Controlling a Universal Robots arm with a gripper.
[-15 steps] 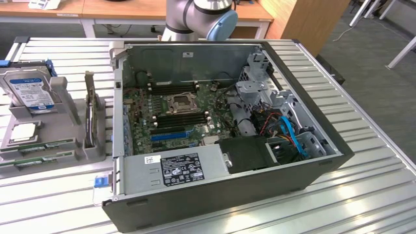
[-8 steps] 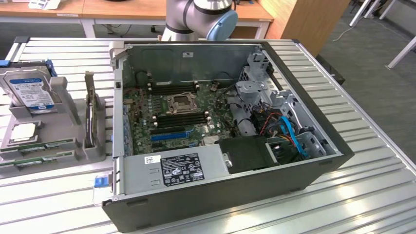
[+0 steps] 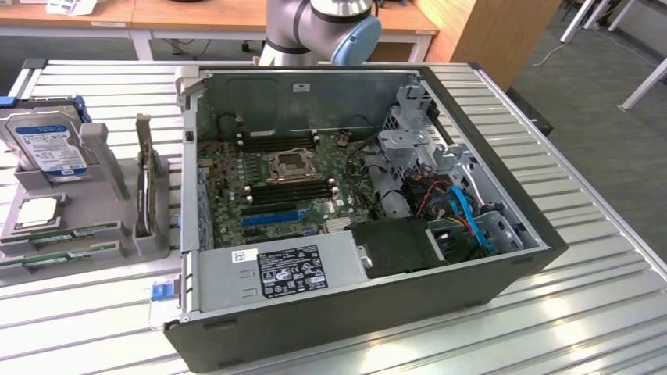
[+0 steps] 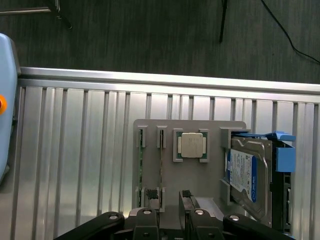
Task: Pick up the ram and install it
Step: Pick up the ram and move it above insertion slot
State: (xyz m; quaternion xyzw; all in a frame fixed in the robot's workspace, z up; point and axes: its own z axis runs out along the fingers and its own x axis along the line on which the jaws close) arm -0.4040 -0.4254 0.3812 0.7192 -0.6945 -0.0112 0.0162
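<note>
My jaws stood spread over the ram (image 4: 161,167) in its grey holder (image 4: 200,182); closing off-centre could, I judged, tilt it or catch the neighbouring stick (image 4: 141,165).

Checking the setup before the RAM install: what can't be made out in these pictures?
- Ram, wrist view: edge-on in its holder, chips hidden.
- Gripper, wrist view: body cut off by the picture edge.
- Arm, exterior view: cut off by the picture edge.
- Memory slots, exterior view: latches too small.
</note>
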